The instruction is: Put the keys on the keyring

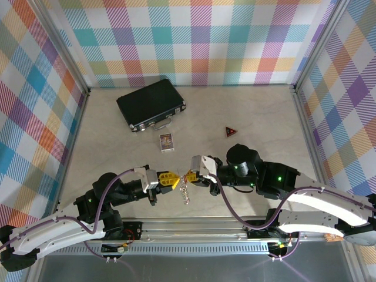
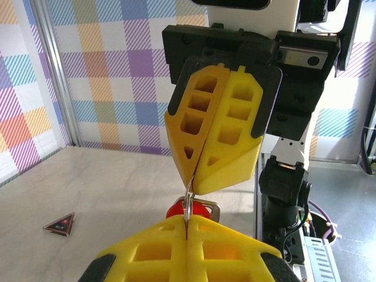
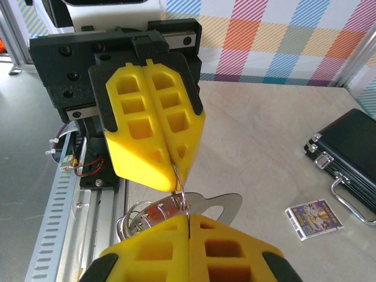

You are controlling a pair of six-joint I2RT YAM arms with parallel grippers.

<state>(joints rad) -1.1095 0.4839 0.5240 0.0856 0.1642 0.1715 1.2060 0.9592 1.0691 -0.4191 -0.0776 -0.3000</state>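
Item: keyring, thin loop clamped between left hand and right hand, both shut on it, above the tabletop's near edge; keys hang just beneath. Likely fault: wire slips the grip, or opposing pull twists it, dropping keys.

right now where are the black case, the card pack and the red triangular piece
black case (image 1: pixel 151 104), top external view, middle of its lid
card pack (image 1: pixel 167 142), top external view, its printed face
red triangular piece (image 2: pixel 60 224), left wrist view, its top face
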